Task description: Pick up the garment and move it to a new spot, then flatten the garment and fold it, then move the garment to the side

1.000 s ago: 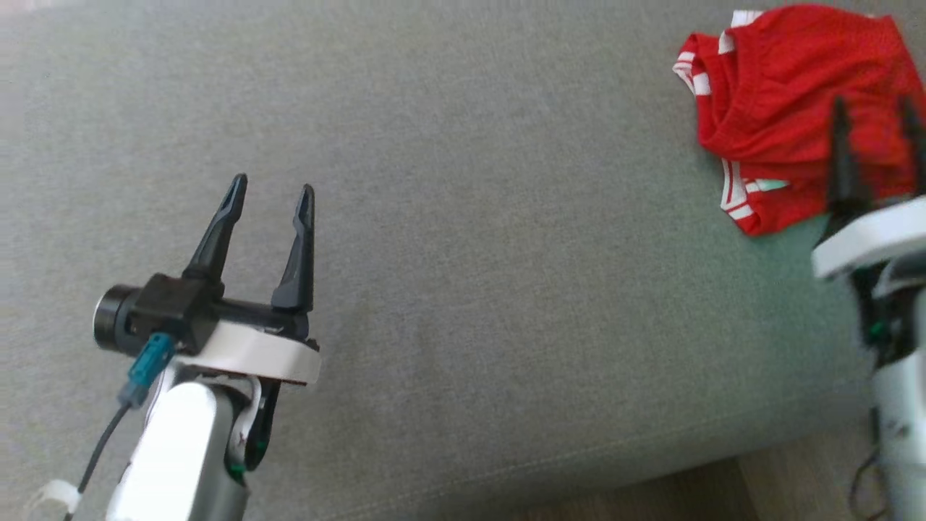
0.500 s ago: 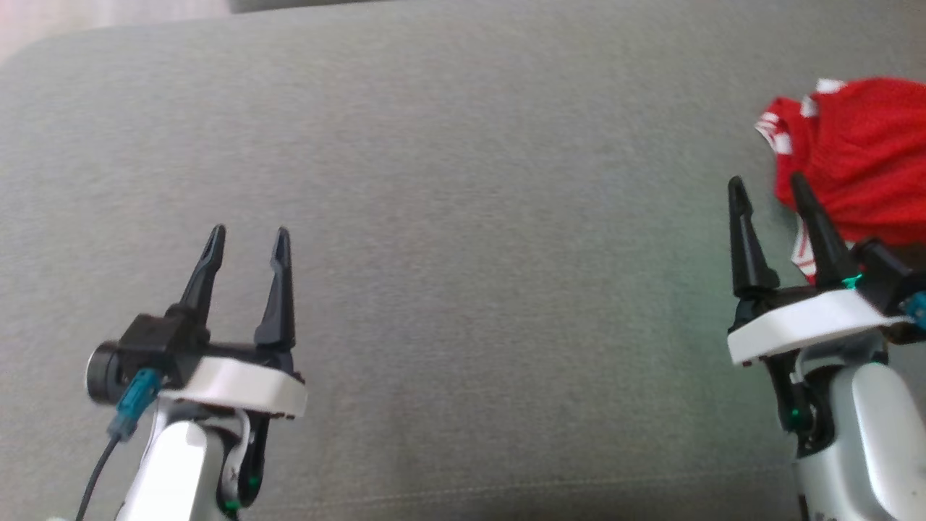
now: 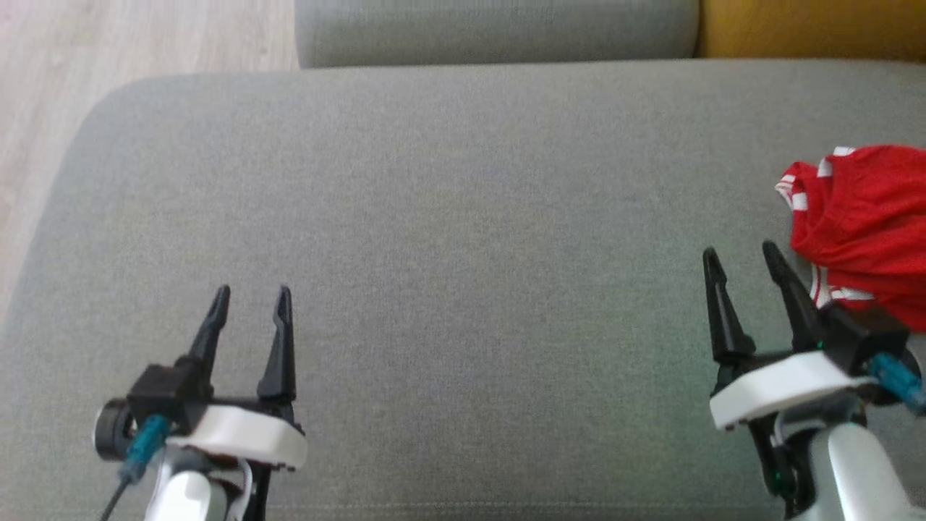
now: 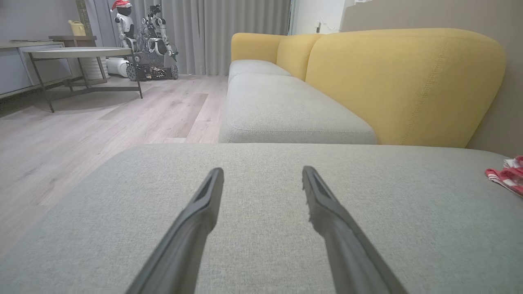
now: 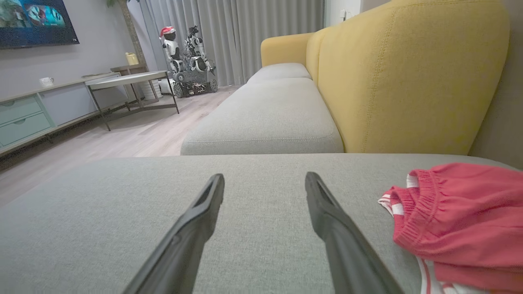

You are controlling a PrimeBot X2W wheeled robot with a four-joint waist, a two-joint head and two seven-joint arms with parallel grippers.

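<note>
The garment (image 3: 864, 228) is a crumpled red piece with white striped trim, lying at the right edge of the grey sofa cushion (image 3: 448, 217). It also lies at the lower right of the right wrist view as the garment (image 5: 461, 228), and a corner of the garment (image 4: 508, 177) shows in the left wrist view. My right gripper (image 3: 741, 255) stands open just left of it, not touching. My left gripper (image 3: 252, 293) is open over the bare cushion at the lower left, with nothing between its fingers.
A second grey seat cushion (image 5: 269, 118) and a yellow backrest (image 5: 408, 77) lie beyond. Wooden floor (image 3: 87, 58) runs past the cushion's left edge. Farther off stand a table (image 4: 77, 55), a cabinet (image 5: 24, 114) and another robot (image 4: 143, 41).
The head view has swung, so the whole picture shifted down and the cushion's far edge and floor came into sight. The right gripper now sits left of the garment instead of over it. Both stay open.
</note>
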